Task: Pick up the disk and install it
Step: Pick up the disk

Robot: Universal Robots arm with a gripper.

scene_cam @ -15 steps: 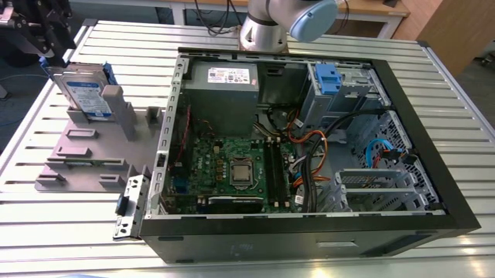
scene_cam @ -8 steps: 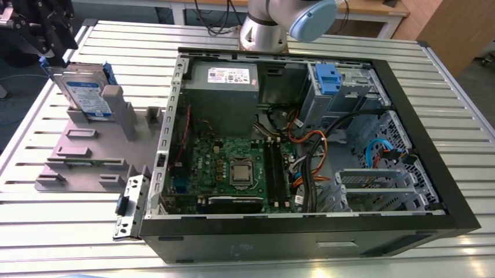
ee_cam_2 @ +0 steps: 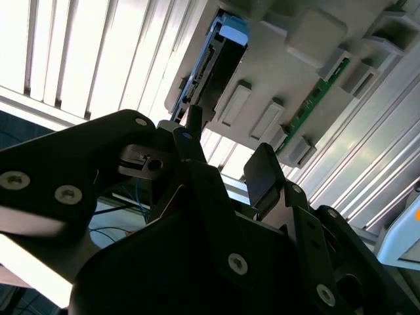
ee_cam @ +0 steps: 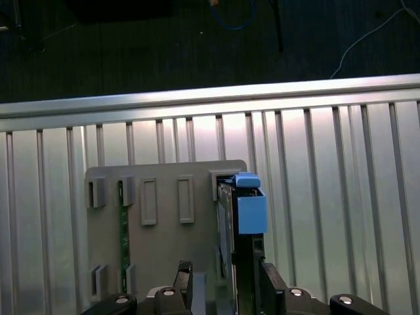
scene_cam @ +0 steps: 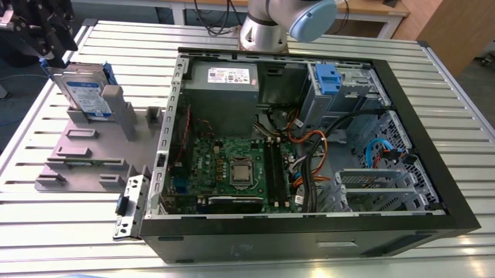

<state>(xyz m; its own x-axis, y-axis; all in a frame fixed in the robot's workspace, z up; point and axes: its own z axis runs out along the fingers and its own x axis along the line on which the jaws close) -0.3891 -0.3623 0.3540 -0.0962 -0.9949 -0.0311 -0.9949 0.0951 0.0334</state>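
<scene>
The disk [scene_cam: 83, 92] stands on edge in the grey slotted holder [scene_cam: 93, 145] at the exterior view's left, its white-and-blue label facing out and blue rails along its sides. My gripper [scene_cam: 53, 57] hangs just above its top edge. In the first wrist view the disk [ee_cam: 237, 239] appears edge-on with a blue rail tab on it. The gripper [ee_cam: 226, 275] is open, one finger [ee_cam: 186, 270] off one face and the other close to the opposite face. In the second wrist view the disk [ee_cam_2: 209, 69] lies beyond the gripper [ee_cam_2: 226, 149].
The open computer case [scene_cam: 456, 191] lies at the exterior view's right, with a grey drive bay and fixed blue bracket [scene_cam: 328, 78] at its far corner. A green memory stick [ee_cam: 123, 230] sits in the holder. A side bracket [scene_cam: 130, 205] lies by the case. The slatted table's edge [ee_cam: 210, 98] is close by.
</scene>
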